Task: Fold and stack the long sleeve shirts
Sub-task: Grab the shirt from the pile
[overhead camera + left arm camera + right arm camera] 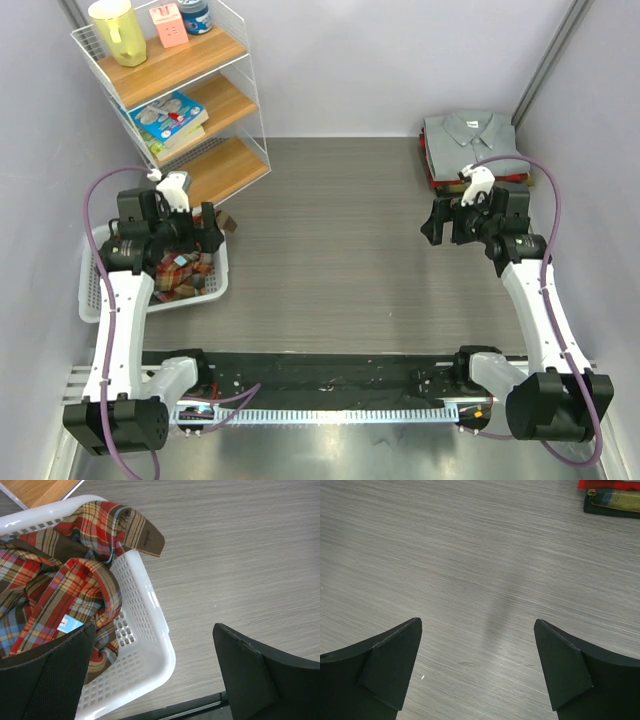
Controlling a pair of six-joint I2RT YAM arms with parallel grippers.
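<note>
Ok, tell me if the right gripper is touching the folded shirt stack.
Apart. The right wrist view shows bare table between the open right gripper and the folded shirt stack at the picture's far corner.

Red, brown and cream plaid shirt, white basket, grey collared shirt

No wording can be read in any view. A small blue and white tag sits on the plaid shirt in the white basket, but its print is too small to make out. A faint mark on the shirt's brown cuff is just as unclear. On the wire shelf, the pink carton, the blue can and the picture book carry printing too blurred for letters.
</note>
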